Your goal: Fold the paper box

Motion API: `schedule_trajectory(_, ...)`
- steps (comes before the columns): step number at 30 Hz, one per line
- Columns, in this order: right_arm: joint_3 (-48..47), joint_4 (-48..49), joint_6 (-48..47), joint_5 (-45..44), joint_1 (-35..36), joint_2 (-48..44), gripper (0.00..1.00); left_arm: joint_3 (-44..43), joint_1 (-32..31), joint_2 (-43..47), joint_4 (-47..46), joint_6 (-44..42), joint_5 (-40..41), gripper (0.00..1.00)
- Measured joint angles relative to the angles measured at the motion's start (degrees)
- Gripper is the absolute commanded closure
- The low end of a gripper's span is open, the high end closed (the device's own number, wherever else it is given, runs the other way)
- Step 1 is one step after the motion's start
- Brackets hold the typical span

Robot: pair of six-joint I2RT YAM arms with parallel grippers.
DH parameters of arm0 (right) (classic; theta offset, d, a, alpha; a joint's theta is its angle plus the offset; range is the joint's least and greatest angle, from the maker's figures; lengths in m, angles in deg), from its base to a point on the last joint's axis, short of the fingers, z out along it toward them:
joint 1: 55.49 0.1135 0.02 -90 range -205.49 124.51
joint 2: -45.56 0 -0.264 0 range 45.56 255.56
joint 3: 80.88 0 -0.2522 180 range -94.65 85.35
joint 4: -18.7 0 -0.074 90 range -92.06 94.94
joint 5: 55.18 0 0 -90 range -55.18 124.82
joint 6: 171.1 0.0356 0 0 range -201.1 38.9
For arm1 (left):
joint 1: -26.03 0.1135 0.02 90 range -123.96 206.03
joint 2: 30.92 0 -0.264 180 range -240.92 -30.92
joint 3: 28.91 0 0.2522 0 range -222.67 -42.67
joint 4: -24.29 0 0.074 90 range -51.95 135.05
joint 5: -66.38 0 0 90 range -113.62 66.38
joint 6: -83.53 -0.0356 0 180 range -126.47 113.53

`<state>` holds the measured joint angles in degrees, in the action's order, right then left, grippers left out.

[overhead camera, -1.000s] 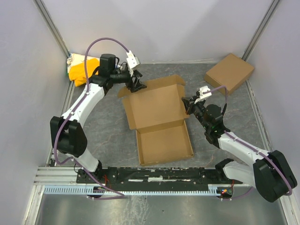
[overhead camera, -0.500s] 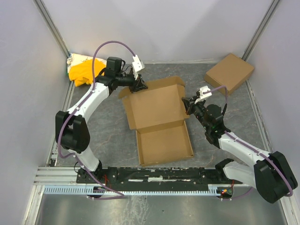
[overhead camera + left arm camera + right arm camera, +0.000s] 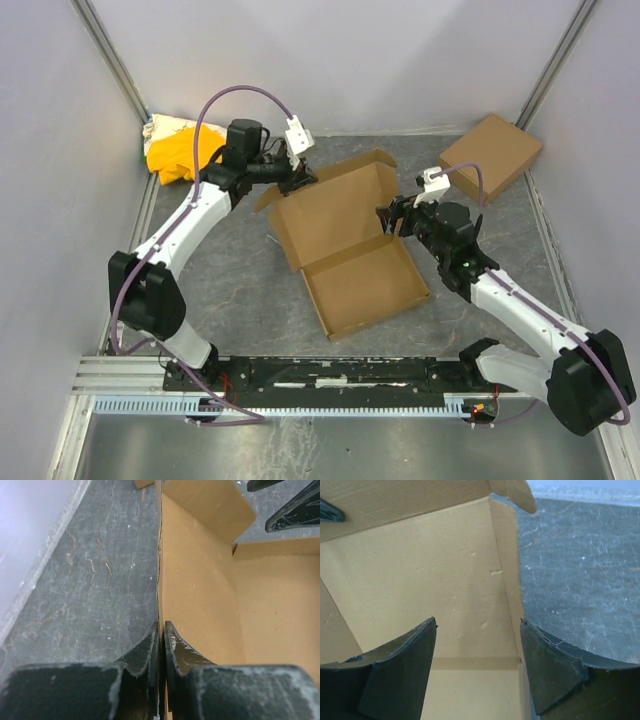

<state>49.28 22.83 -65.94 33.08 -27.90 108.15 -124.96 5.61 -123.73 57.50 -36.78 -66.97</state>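
The paper box (image 3: pixel 350 240) lies open in the middle of the table, a brown die-cut mailer with its tray toward me and its lid panel farther back, turned slightly askew. My left gripper (image 3: pixel 300 180) is at the lid's far left corner. In the left wrist view the left gripper (image 3: pixel 161 630) is shut on the thin upright cardboard edge of the paper box (image 3: pixel 200 595). My right gripper (image 3: pixel 390 215) sits at the box's right edge near the fold. In its wrist view the right gripper (image 3: pixel 478 622) is open, with the paper box (image 3: pixel 420 570) beyond the jaws and nothing held.
A second closed brown cardboard box (image 3: pixel 490 155) lies at the back right corner. A yellow-and-white cloth bundle (image 3: pixel 175 150) sits at the back left against the wall. Grey walls enclose the table on three sides; the arm-base rail (image 3: pixel 330 375) runs along the near edge.
My left gripper shut on the lid's far edge. My right gripper opened and let go of the box's right side. The box swung askew, its tray sliding to the right.
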Motion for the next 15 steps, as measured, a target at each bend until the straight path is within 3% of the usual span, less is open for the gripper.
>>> schedule_trajectory(5,-2.3,-9.9,0.5,-1.1,0.0,-4.3,0.25,-0.9,-5.1,2.8,1.2,-3.0,5.3,0.86)
schedule_trajectory(15,-3.1,-26.3,7.0,-12.6,0.0,-10.3,0.41,-9.8,-14.6,2.9,7.1,-12.5,13.6,0.87)
